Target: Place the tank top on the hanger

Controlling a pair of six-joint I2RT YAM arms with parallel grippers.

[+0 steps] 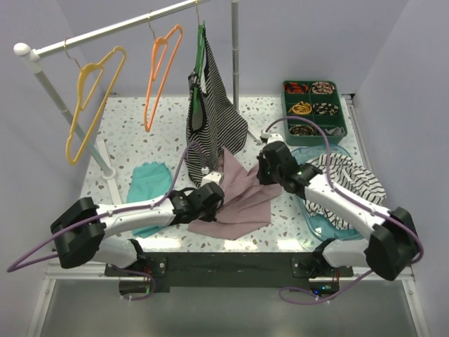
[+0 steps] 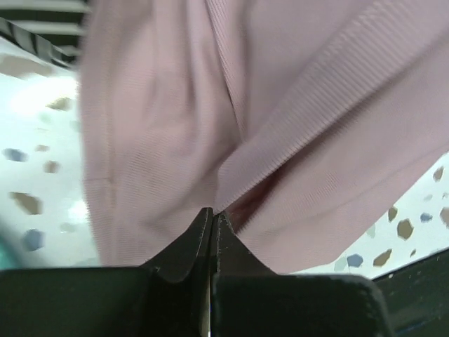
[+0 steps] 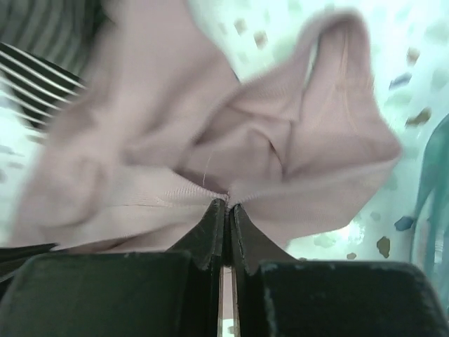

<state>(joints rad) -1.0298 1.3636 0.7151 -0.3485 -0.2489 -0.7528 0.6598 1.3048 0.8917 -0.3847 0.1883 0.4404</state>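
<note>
Closest to the lens in each wrist view is a black hand pressed together on cloth. The left hand (image 2: 212, 210) pinches a ribbed, banded fold of the plain mauve-pink sleeveless tank top (image 2: 280, 105), and the right hand (image 3: 228, 203) pinches a bunched edge of the same garment. Seen from above, the two hands sit near the middle of the speckled white tabletop (image 1: 126, 119), the left one at the garment's left edge and the right one at its far right corner. The cloth rises in a peak between them, and its near part appears to lie on the tabletop. The thin orange plastic hanger (image 1: 160, 74) hangs by its metal hook from the white rail (image 1: 105, 29) at the far left, well apart from the garment. It has a yellow hanger (image 1: 91, 98) to its left and a black-and-white striped top (image 1: 207, 112) to its right. Step in hand, as judged: the garment is gripped at two points but not yet brought to the hanger. The next move calls for raising the cloth off the tabletop, spreading an opening between the hands, and carrying it far and left so one hanger shoulder can enter without snagging the striped top.
</note>
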